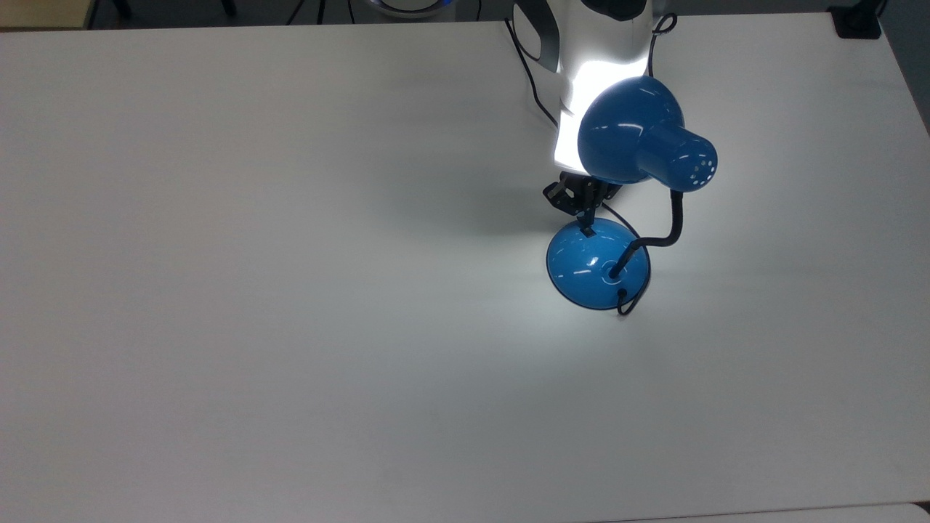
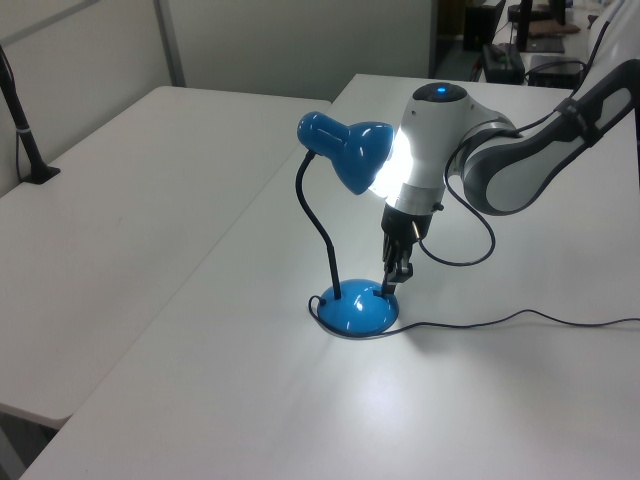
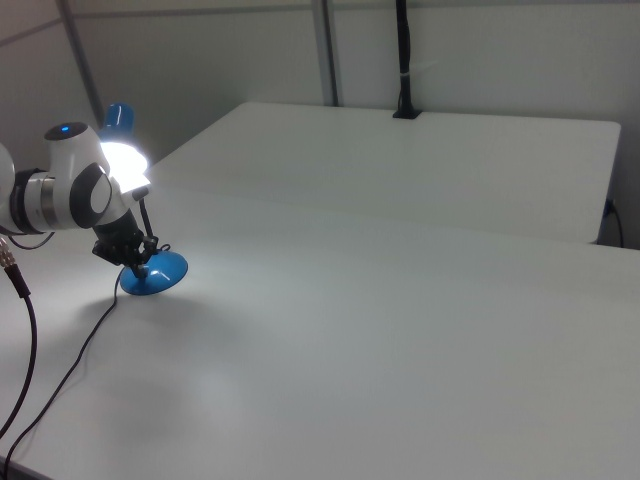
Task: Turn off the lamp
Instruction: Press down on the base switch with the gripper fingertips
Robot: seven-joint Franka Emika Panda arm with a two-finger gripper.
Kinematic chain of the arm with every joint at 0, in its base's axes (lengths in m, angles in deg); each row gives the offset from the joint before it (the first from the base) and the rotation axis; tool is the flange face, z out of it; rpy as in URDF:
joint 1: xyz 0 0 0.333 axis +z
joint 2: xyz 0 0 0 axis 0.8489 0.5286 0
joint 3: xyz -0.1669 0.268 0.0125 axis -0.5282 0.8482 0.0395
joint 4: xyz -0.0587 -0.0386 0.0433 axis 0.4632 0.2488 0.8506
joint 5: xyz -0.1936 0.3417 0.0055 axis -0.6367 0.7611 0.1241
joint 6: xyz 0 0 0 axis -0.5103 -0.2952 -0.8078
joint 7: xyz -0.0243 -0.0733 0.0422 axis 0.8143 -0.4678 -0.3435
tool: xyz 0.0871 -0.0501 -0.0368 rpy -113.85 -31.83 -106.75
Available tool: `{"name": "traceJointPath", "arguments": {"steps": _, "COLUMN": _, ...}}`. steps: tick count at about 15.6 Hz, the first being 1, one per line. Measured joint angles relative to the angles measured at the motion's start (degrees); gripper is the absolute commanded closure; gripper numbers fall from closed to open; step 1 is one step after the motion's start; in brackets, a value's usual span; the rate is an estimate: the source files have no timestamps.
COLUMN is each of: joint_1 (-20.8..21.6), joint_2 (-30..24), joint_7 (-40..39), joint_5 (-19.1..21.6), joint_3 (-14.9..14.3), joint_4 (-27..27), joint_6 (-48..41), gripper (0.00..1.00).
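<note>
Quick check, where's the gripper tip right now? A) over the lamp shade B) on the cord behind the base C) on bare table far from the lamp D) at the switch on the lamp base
D: the gripper reaches down to the switch spot on the blue base of the lamp, which is lit.

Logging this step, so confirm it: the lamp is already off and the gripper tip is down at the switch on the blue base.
Not quite: the lamp is lit. In the left view its shade throws bright light on the arm and the table. The rest holds: the gripper tip is down at the switch on the blue base.
</note>
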Motion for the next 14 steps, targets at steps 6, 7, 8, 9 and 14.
{"name": "traceJointPath", "arguments": {"steps": 6, "joint_1": 0.0, "joint_2": 0.9, "joint_7": 2.2, "joint_5": 0.0, "joint_3": 0.0, "joint_4": -0.3, "joint_6": 2.9, "gripper": 1.0}}
{"name": "traceJointPath", "arguments": {"steps": 7, "joint_1": 0.0, "joint_2": 1.1, "joint_7": 2.7, "joint_5": 0.0, "joint_3": 0.0, "joint_4": -0.3, "joint_6": 3.1, "gripper": 1.0}}
{"name": "traceJointPath", "arguments": {"steps": 8, "joint_1": 0.0, "joint_2": 1.1, "joint_7": 2.9, "joint_5": 0.0, "joint_3": 0.0, "joint_4": -0.3, "joint_6": 3.1, "gripper": 1.0}}
{"name": "traceJointPath", "arguments": {"steps": 9, "joint_1": 0.0, "joint_2": 1.1, "joint_7": 2.9, "joint_5": 0.0, "joint_3": 0.0, "joint_4": -0.3, "joint_6": 3.1, "gripper": 1.0}}
{"name": "traceJointPath", "arguments": {"steps": 14, "joint_1": 0.0, "joint_2": 1.1, "joint_7": 3.0, "joint_5": 0.0, "joint_3": 0.0, "joint_4": -0.3, "joint_6": 3.1, "gripper": 1.0}}
